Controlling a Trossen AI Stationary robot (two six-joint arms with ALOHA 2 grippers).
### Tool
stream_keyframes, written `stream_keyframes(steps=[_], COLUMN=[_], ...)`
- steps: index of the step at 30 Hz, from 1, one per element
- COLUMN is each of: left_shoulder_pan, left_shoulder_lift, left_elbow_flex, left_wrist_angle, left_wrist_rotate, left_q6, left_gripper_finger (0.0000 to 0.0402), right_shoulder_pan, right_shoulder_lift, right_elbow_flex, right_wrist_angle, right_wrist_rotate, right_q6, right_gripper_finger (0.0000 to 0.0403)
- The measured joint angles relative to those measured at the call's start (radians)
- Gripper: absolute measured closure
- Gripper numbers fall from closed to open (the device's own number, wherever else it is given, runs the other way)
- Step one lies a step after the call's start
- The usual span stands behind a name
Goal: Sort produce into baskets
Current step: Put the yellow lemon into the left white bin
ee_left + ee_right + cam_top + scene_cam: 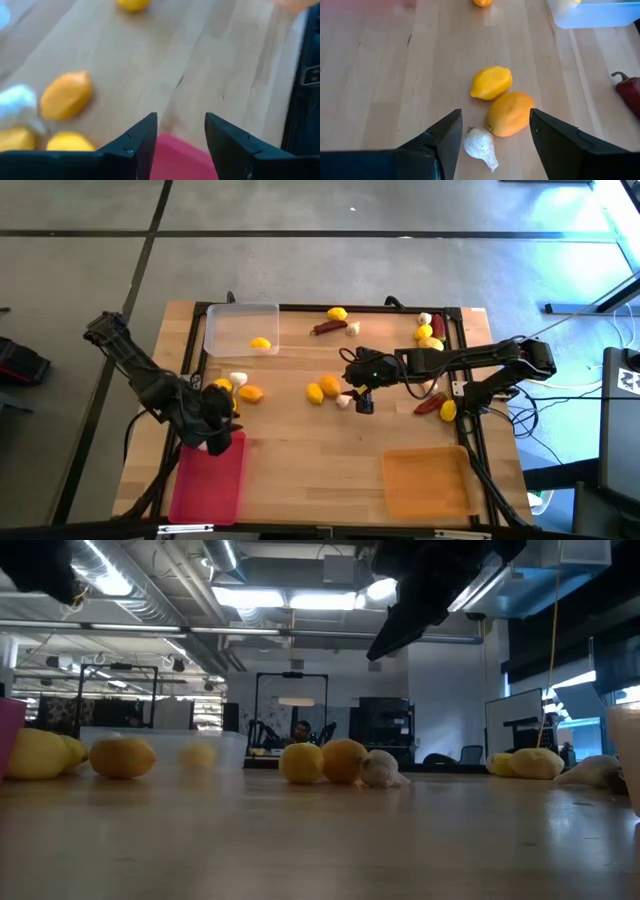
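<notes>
A papery, whitish garlic bulb (pixel 481 147) with a tapered tip lies on the counter (pixel 320 455) just ahead of the right claw (pixel 495 150), between its two dark fingers. Touching the bulb on its far side is a smooth orange lemon-shaped fruit (pixel 510 114), and just beyond that a yellow one (pixel 491 82) with a pointed nub. The right claw's fingers stand wide apart and hold nothing. Off to its side lies the glossy dark red end of a chili pepper (pixel 630 92) with a curled stem. Farther ahead is the clear, squarish plastic basket (pixel 241 328) with one yellow fruit (pixel 260 344) inside.

The left claw (pixel 181 142) hangs over the far edge of the pink-red basket (pixel 210 478), fingers parted and empty. Beside it on the pale wood-grained counter sit another orange fruit (pixel 66 95), two yellow ones and a blurred white bulb (pixel 17 102). The orange basket (pixel 426 482), shallow and rectangular, lies well apart near the right arm. No writing is legible.
</notes>
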Motion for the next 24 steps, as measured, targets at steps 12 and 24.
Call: stream_keyframes(steps=[12, 24], left_shoulder_pan=[0.260, 0.501], left_shoulder_lift=[0.006, 0.125], left_elbow_flex=[-0.007, -0.007], left_wrist_angle=[0.003, -0.017], left_wrist_rotate=[-0.004, 0.012], left_q6=[0.322, 0.671], left_gripper_finger=[0.0139, 0.0133], right_shoulder_pan=[0.000, 0.000], right_shoulder_lift=[0.000, 0.001], right_elbow_flex=[0.000, 0.000], right_wrist_angle=[-0.002, -0.002], right_wrist_rotate=[-0.001, 0.007], right_q6=[0.084, 0.068], right_gripper_finger=[0.0162, 0.0067])
